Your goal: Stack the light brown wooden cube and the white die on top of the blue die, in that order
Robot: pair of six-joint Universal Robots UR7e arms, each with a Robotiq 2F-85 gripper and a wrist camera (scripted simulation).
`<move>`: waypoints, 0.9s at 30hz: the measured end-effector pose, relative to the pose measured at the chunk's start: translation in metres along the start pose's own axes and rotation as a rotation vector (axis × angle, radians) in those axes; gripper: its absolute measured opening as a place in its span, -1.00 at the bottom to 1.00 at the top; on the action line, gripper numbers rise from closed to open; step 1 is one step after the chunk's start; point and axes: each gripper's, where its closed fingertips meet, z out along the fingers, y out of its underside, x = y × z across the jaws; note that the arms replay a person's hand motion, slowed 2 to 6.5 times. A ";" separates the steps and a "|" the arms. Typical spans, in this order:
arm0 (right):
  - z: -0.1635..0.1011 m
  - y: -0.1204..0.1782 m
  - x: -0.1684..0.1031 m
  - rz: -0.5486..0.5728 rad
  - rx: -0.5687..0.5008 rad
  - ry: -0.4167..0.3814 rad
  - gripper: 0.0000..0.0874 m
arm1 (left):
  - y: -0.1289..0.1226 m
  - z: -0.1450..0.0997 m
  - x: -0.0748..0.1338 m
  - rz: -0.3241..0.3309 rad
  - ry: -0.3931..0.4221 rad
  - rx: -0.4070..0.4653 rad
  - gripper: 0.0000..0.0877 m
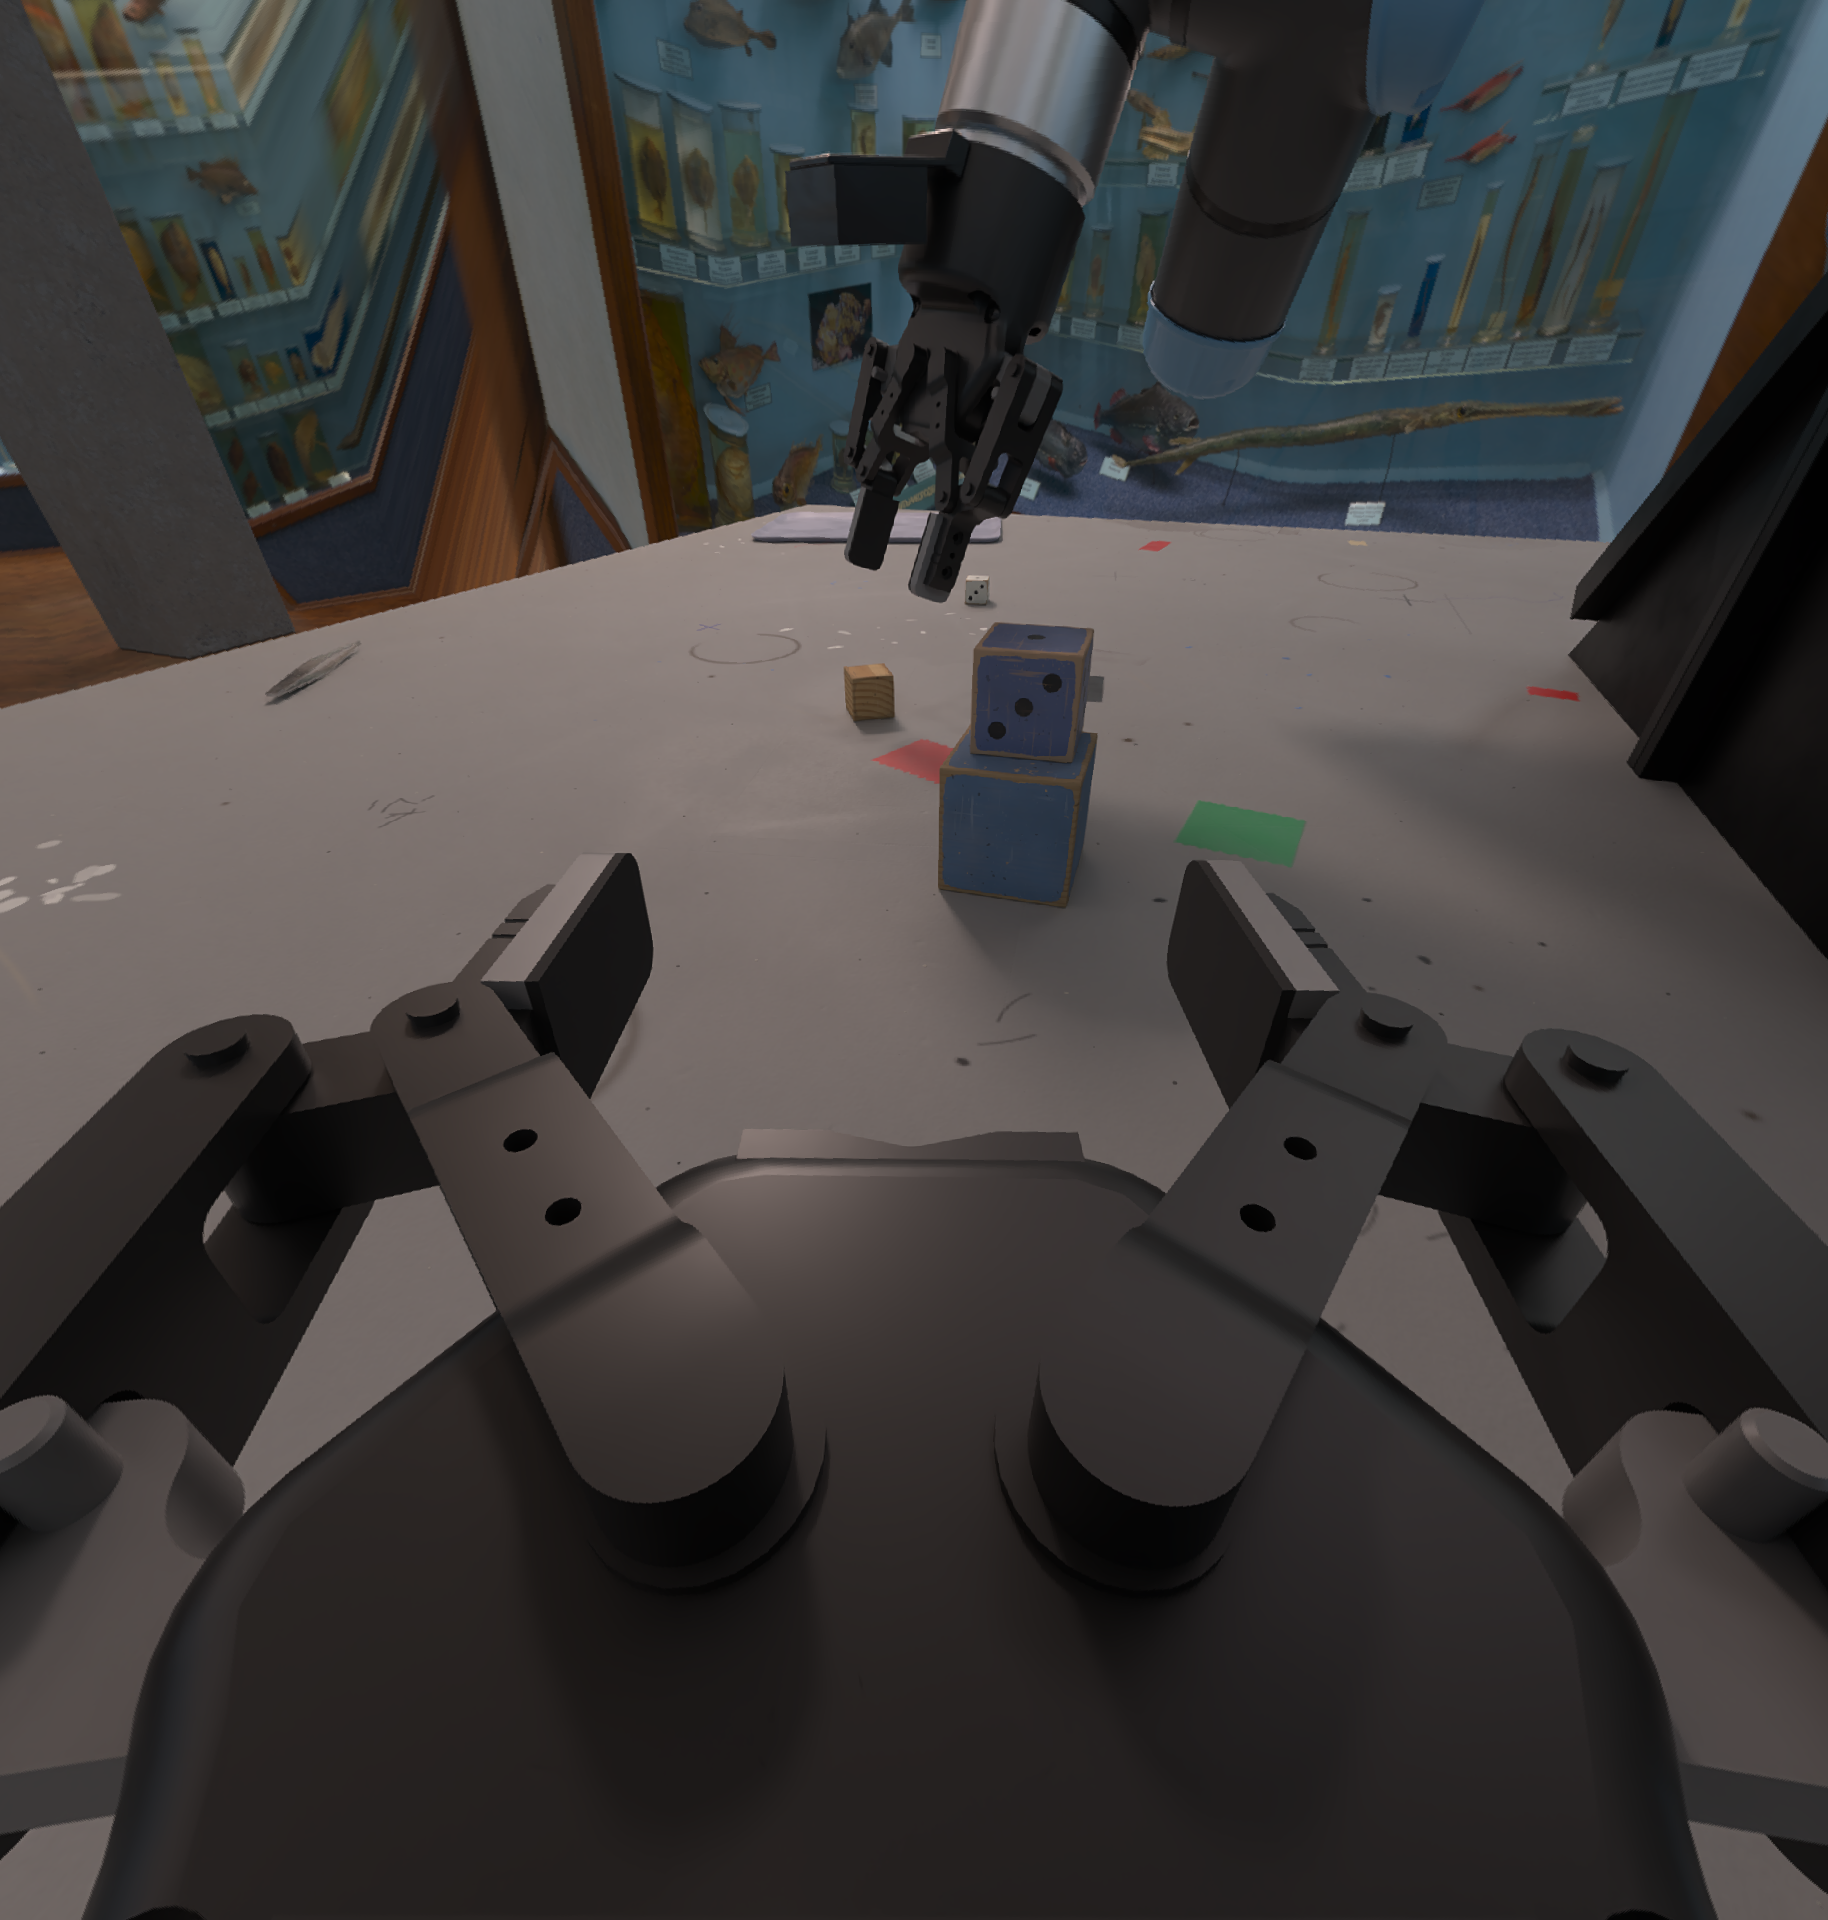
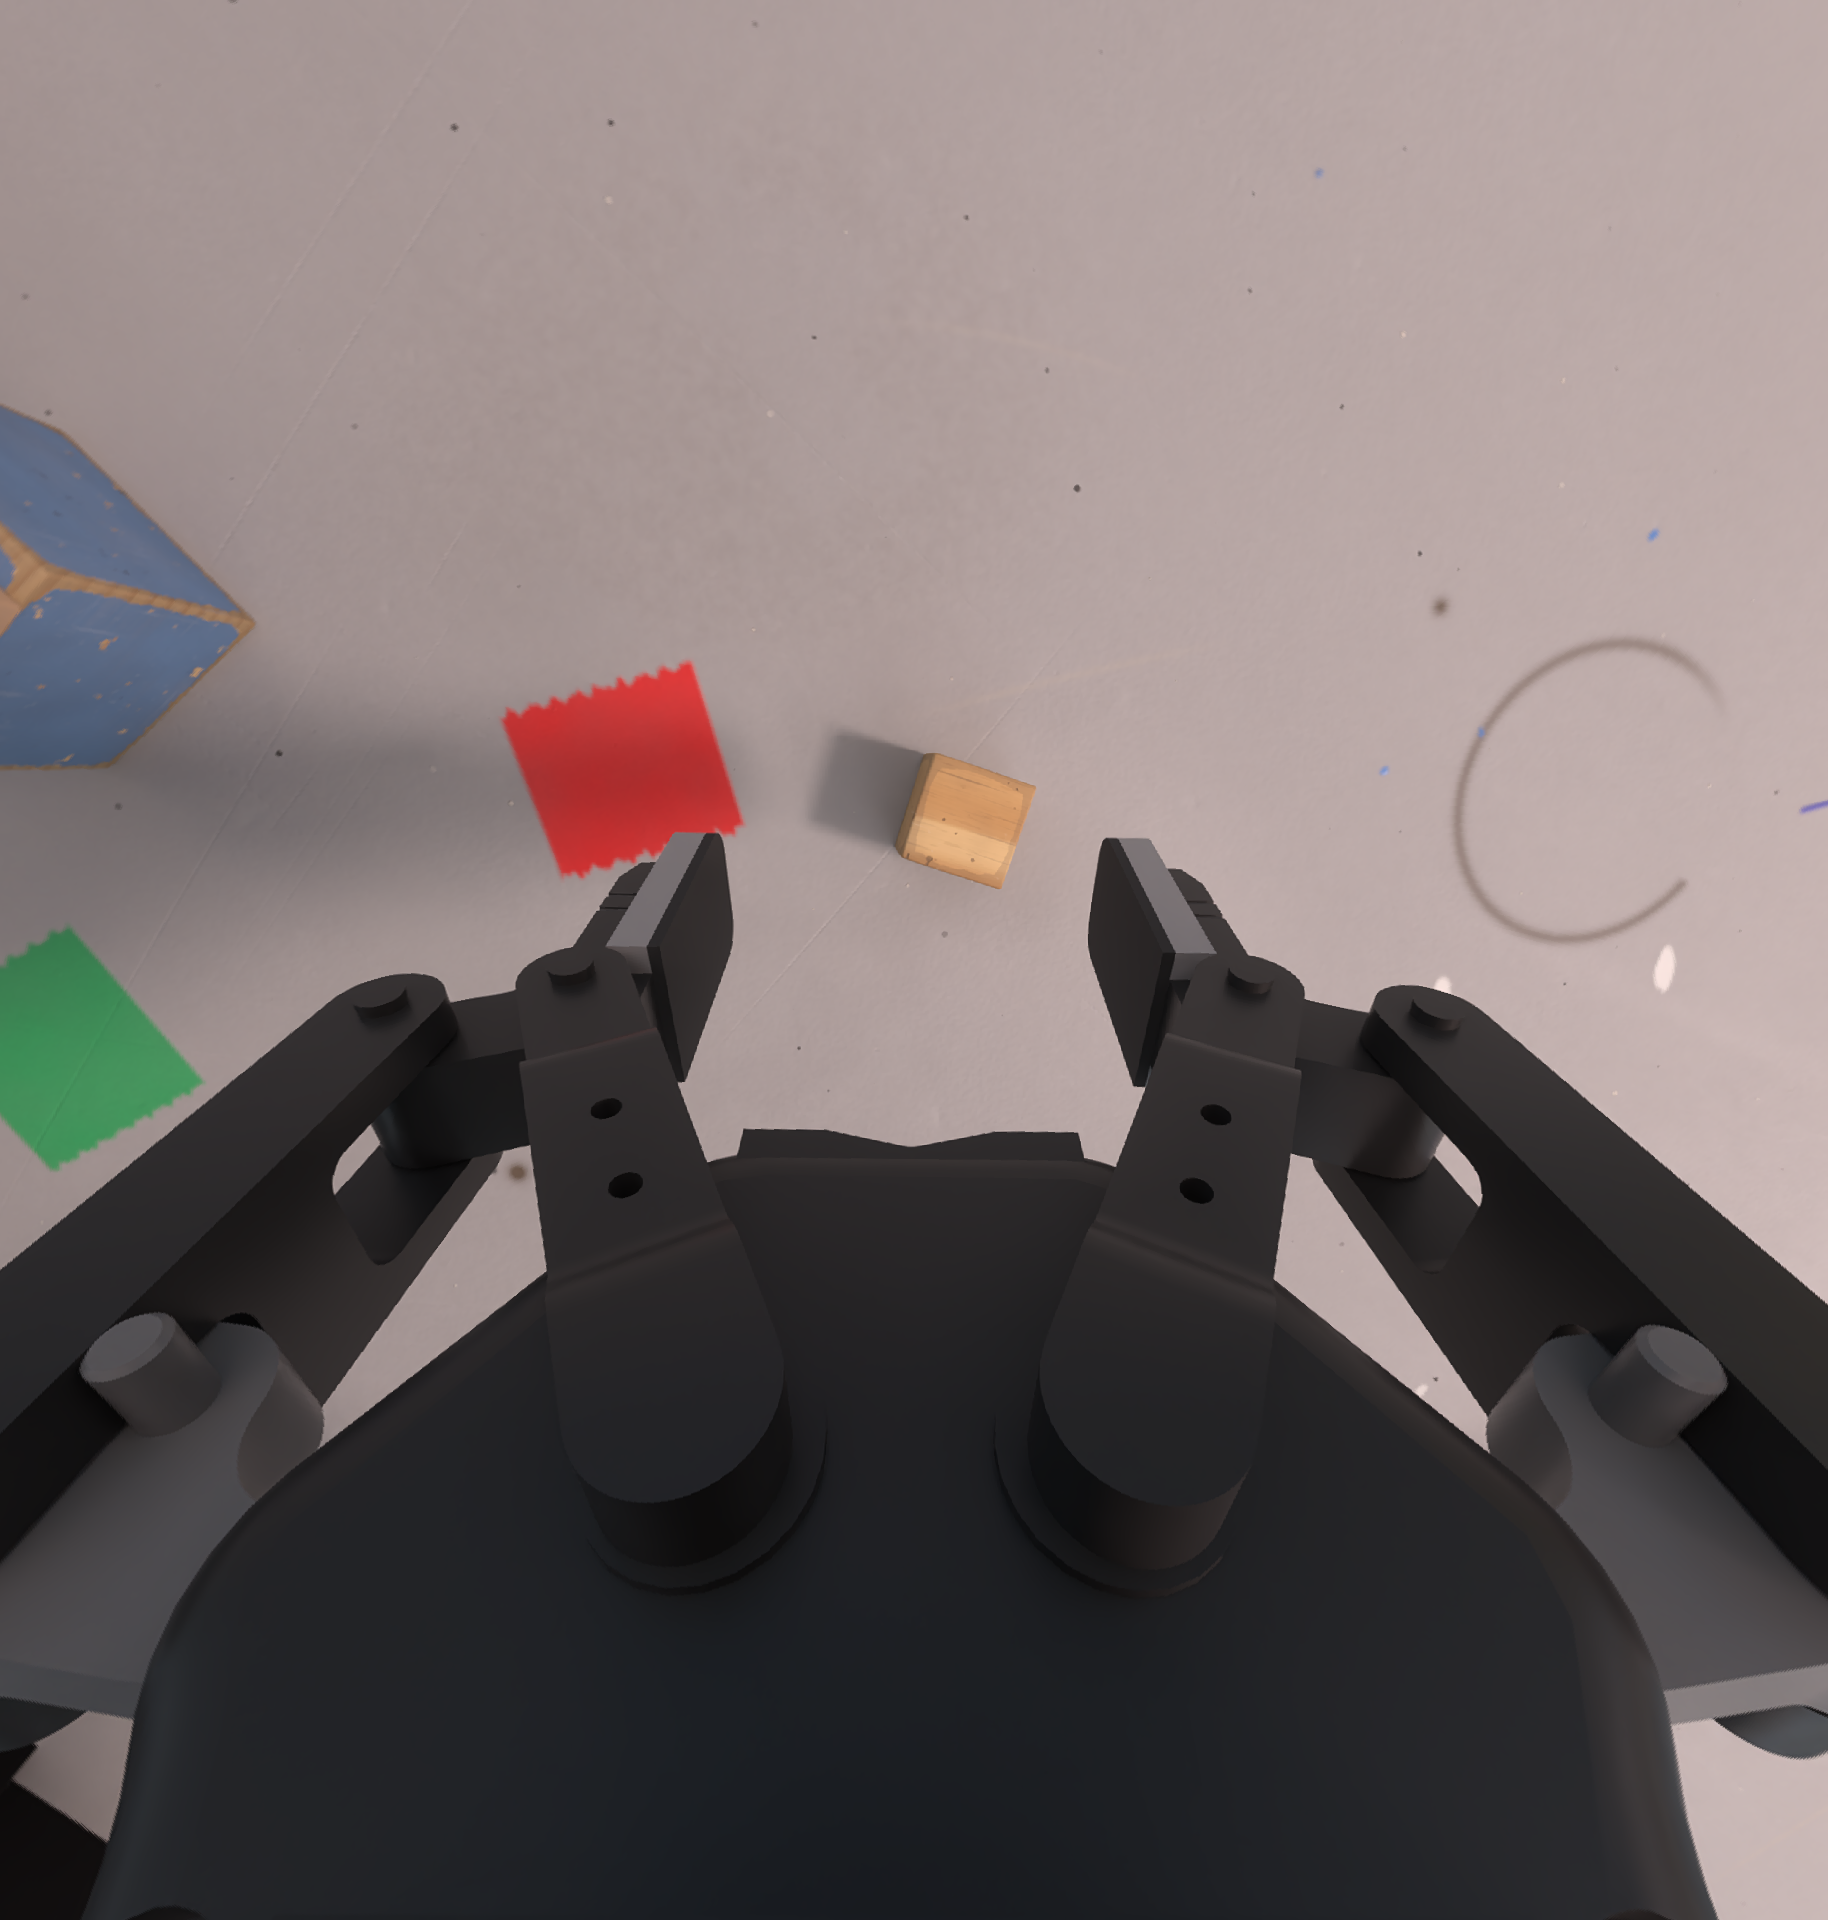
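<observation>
The blue die (image 1: 1029, 691), with black pips, sits on top of a larger plain blue block (image 1: 1014, 826) at mid-table. The light brown wooden cube (image 1: 869, 694) lies on the table just left of them. The small white die (image 1: 976, 590) lies farther back. My left gripper (image 1: 915, 914) is open and empty, low over the table in front of the blue stack. My right gripper (image 1: 902, 577) hangs above the table behind the wooden cube. In the right wrist view it (image 2: 910, 868) is open and empty, with the wooden cube (image 2: 965, 821) below, just past its fingertips. The blue block (image 2: 110, 644) is at the left edge.
A red patch (image 1: 915, 756) and a green patch (image 1: 1242, 831) mark the table beside the blue stack; both show in the right wrist view (image 2: 624, 769) (image 2: 68, 1049). A black panel (image 1: 1772, 623) stands at the right. A grey mat (image 1: 816, 528) lies at the far edge.
</observation>
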 end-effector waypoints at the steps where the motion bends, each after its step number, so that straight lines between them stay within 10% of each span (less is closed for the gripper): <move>1: 0.002 0.000 0.001 0.013 -0.002 0.004 0.41 | 0.000 0.000 0.000 0.000 0.000 0.000 0.95; 27: 0.058 0.012 0.016 0.345 -0.082 0.050 0.34 | 0.000 0.000 0.002 -0.002 0.013 0.000 0.95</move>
